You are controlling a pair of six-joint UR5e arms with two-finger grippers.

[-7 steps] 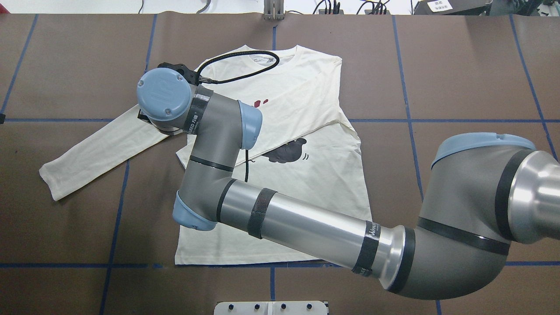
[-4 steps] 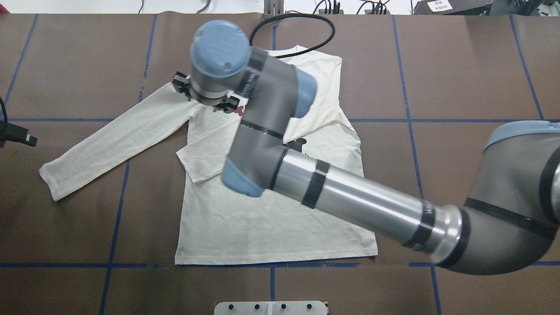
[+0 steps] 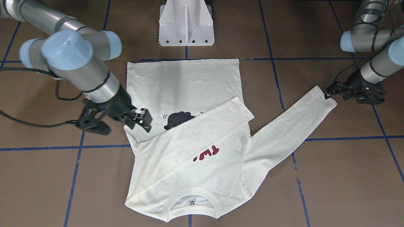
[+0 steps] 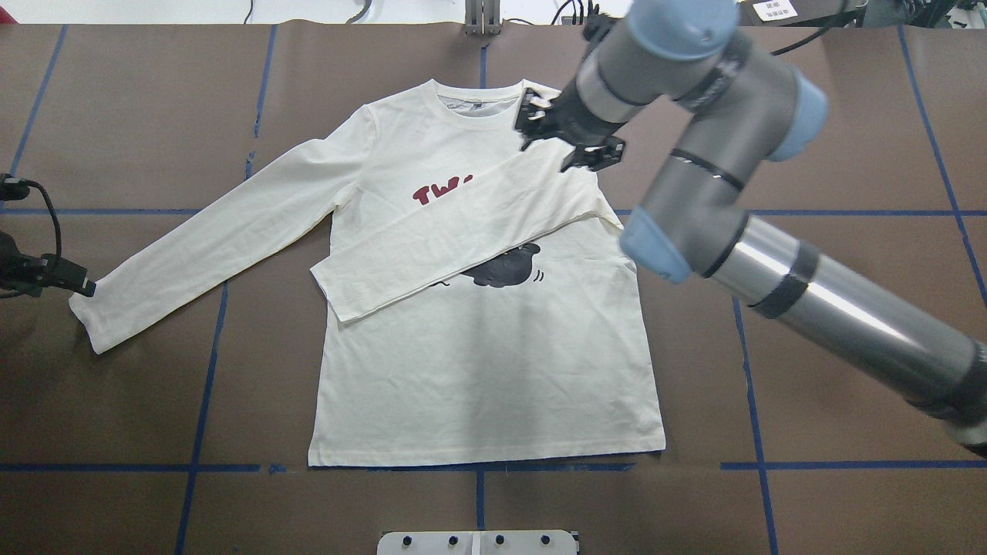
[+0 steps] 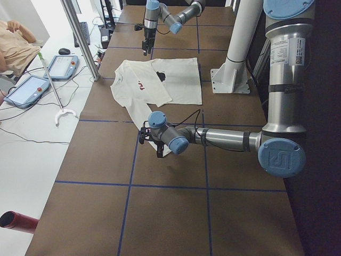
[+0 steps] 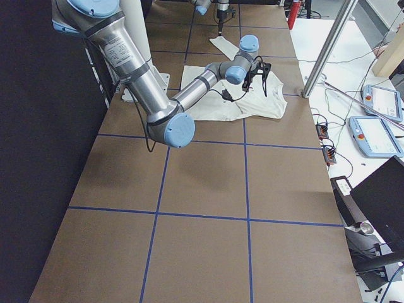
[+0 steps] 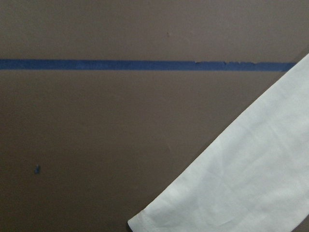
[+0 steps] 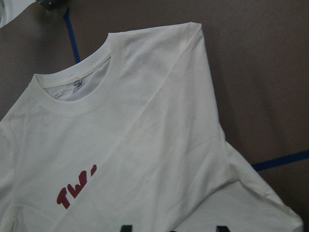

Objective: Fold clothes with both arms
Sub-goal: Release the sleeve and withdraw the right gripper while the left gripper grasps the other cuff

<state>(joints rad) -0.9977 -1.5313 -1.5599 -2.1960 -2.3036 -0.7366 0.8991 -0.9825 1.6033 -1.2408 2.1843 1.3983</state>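
1 T-shirt [image 4: 493, 370] lies flat, print up, mid-table [image 4: 848, 116], collar [image 4: 478, 96] toward the far edge and hem toward the near edge by the white pedestal base [image 3: 186, 25]. Right sleeve [image 4: 463, 231] is already folded on a diagonal across the chest, covering part of the red lettering [image 4: 439, 193] and the top of the black cat [image 4: 505, 270]; it lies slack with its cuff end near the shirt's left side seam, so that fold reads as done. Left sleeve [image 4: 216, 223] is not yet folded and stretches out flat toward the table's left edge. Left claw [image 3: 329, 91] sits low at that sleeve's cuff [image 7: 231, 193], tips at or just beside the cuff edge, placed, I judge, to pick the cuff up for the matching fold; its wrist view shows only cuff and bare table, no fingers, so I cannot tell whether it is spread or pinched. Right claw [image 4: 570, 146] hangs over the right shoulder just beside the collar, jaws apart and empty, both tips showing spread at the bottom of its wrist view with only cloth beneath; it is moving quickly away toward the right side, clear of the left side. Count: 1 shirt, 2 sleeves (1 folded, 1 out), 2 arms, 2 claws, 1 pedestal
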